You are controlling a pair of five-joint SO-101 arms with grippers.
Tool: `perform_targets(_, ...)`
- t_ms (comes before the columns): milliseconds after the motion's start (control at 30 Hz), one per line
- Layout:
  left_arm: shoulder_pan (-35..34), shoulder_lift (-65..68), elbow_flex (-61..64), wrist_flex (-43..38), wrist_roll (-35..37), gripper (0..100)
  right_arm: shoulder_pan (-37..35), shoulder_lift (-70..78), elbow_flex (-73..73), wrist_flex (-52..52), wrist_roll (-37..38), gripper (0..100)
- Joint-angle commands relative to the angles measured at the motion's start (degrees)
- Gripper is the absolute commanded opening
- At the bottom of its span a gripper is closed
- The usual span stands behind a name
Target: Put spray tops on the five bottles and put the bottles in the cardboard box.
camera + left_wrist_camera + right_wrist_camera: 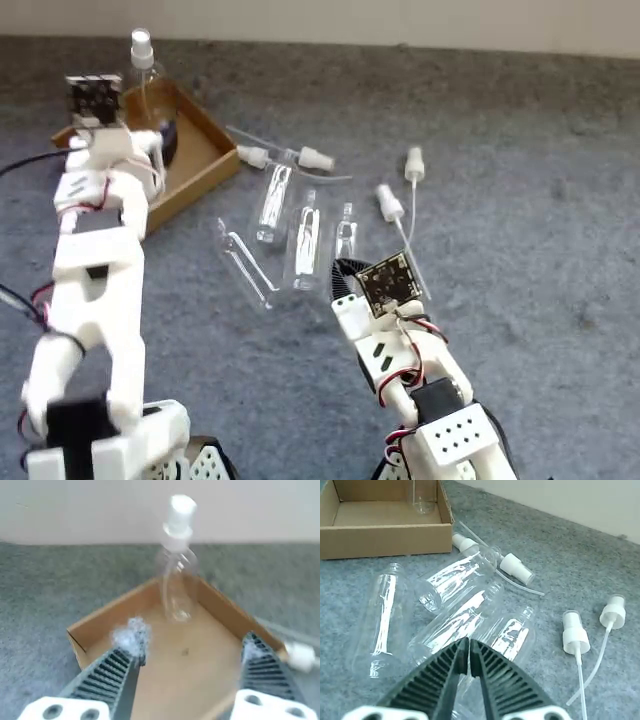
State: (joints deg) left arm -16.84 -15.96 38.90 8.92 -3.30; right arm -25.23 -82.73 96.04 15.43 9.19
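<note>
L claw point(192, 645) released, over box point(107, 620) — capped bottle point(175, 580) upright in its far corner. R claw point(469, 647) clenched on nothing, above 4 bare bottles point(455, 575) lying beside box (4 spray tops point(516, 570) loose nearby).

My white left arm point(95, 260) is stretched far forward, left gripper point(192, 647) with black ribbed fingers point(112, 672) spread wide. My white right arm point(400, 360) sits tucked closer in, right gripper point(469, 650) pressed together, angled down.
</note>
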Motion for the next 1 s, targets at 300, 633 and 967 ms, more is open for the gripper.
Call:
perform_targets(300,9.10,-27.82,-3.91,49.67,-3.52,26,0.66,-0.22,9.45,0.48,0.09,0.5)
perform_targets(633,16.13,-20.09,-20.53,74.02,11.69,26,0.57,-0.48,9.45,5.49,0.09,0.5)
perform_targets(967,23.43,9.98,-36.44,87.12,26.55,27,0.66,-0.57,9.45,7.60,0.09,0.5)
